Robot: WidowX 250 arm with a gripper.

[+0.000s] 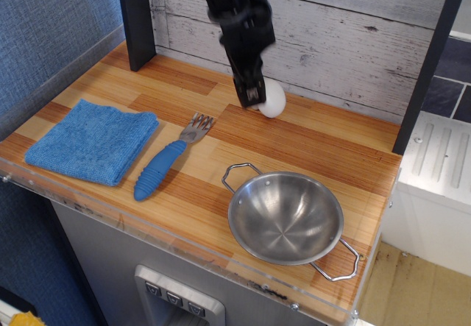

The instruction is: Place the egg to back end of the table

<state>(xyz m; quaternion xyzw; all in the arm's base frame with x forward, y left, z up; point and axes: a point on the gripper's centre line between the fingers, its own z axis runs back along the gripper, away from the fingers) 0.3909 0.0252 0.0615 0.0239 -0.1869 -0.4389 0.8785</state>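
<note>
The white egg (273, 100) lies on the wooden table (316, 146) near its back edge, close to the whitewashed plank wall. My gripper (254, 96) is black, points down and hangs just left of the egg, its tip slightly above the table and blurred by motion. The egg sits beside the visible finger, not clamped by it. The jaws look open and hold nothing.
A blue-handled fork (168, 160) lies mid-table. A folded blue cloth (94, 140) is at the left. A steel bowl (285, 218) with wire handles stands at the front right. A dark post (137, 21) stands at the back left.
</note>
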